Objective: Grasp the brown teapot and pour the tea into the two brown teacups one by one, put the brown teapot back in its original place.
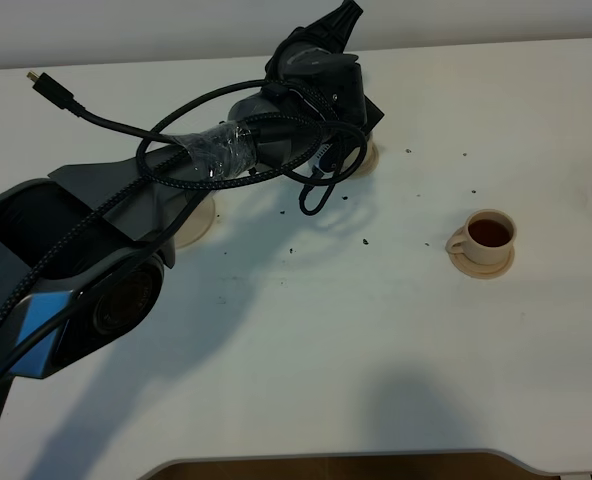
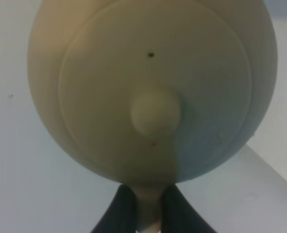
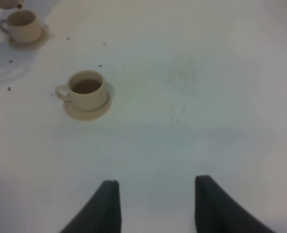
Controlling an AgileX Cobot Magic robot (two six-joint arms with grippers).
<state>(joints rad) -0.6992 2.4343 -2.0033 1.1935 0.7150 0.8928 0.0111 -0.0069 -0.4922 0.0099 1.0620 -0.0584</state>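
- One brown teapot (image 2: 148, 92), with one knobbed lid (image 2: 155, 114).
- Two brown teacups: a tea-filled teacup (image 1: 489, 233) and a second teacup (image 3: 22, 24), well apart from it.
- Two small cup saucers: the first saucer (image 1: 481, 266) under the tea-filled teacup, the second saucer (image 3: 29, 43) under the second teacup.
- One wide saucer (image 1: 201, 225), farther from the tea-filled teacup than the second teacup is.
- Two grippers: left gripper (image 2: 148, 194), right gripper (image 3: 156, 182).
- One cable plug (image 1: 44, 85).
- Several dark specks (image 1: 364, 241) on one white table (image 1: 326, 350).
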